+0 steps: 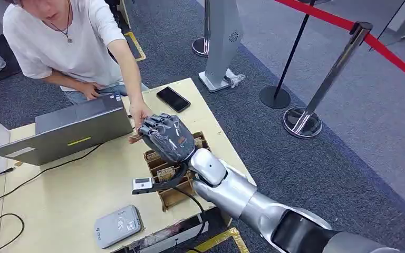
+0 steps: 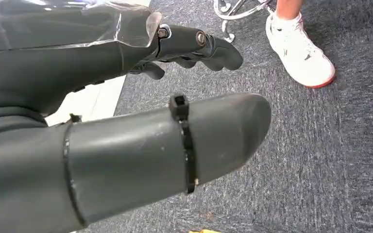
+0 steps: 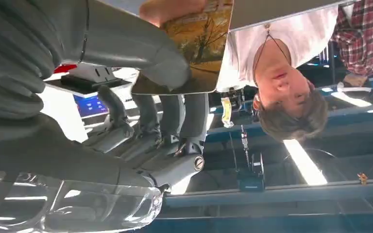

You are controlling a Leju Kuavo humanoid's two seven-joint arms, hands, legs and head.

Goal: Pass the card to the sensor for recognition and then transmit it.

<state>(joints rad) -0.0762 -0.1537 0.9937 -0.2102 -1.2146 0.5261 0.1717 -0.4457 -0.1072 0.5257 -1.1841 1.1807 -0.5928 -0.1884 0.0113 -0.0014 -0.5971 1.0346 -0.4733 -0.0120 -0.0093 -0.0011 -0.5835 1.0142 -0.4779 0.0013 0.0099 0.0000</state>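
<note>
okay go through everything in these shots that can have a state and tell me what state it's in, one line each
right hand: raised above the table, fingers on the card, a person's hand at the same card
card: held between thumb and fingers, printed with an autumn tree scene
left hand: holds nothing, fingers apart, above the carpet
laptop: lid open
phone: flat, screen dark
card reader: flat on the table, nothing on it
cardboard organizer: upright, cards in its slots

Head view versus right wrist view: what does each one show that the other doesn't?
Head view alone: the pale wooden table, black phone, grey card sensor and cardboard card box.

Right wrist view alone: the picture side of the autumn-tree card, pinched by the thumb, and ceiling lights.

Both: the right hand and the person in white touching the card.
</note>
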